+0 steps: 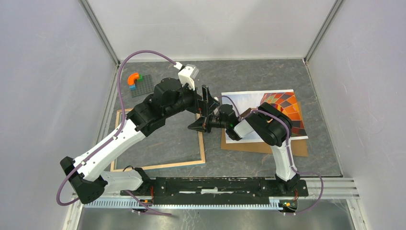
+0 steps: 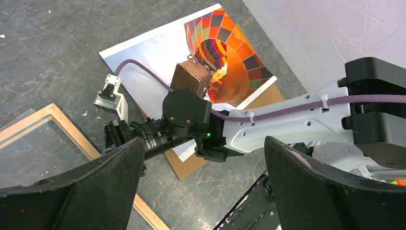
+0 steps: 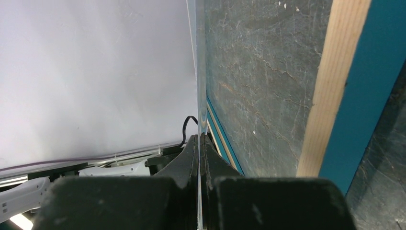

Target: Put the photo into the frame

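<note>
Clear pane edge pinched in R gripper, beside frame rail.

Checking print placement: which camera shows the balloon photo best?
Left wrist: the photo shows balloon and basket up close, lying on the brown backing board, partly hidden behind the right arm. Top external shows it smaller, partly covered by that arm. Right wrist shows none of it.

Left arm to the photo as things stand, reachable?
Probably not cleanly: the right arm lies across the nearer end of the photo, directly between it and the left arm with its open jaws. The back part of the photo is bare.
</note>
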Motion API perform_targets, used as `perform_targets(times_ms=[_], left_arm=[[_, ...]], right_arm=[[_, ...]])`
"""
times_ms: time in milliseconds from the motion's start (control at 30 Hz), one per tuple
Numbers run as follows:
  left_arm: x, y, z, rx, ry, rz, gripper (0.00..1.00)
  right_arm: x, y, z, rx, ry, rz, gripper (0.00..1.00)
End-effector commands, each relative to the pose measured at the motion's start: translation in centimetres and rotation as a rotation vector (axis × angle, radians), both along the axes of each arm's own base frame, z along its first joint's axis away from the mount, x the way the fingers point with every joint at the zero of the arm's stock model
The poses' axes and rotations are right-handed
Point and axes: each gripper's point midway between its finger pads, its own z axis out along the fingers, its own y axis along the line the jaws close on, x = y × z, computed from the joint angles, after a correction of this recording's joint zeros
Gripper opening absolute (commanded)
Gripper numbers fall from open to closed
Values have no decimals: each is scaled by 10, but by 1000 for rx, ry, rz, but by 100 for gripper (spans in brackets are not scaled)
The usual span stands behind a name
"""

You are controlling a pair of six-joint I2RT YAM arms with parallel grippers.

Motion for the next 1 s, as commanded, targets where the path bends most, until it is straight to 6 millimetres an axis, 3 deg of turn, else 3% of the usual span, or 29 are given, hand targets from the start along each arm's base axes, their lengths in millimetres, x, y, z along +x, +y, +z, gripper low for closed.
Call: perform_targets(times_ms=[0,967], left_arm=[[0,-2,8,-11,-38,-27,100],[-1,-2,10,-18,-39,-31,100]], right_arm=[[6,0,33,58,-117,-39,0],[7,-3,28,32,-128,-61,0]])
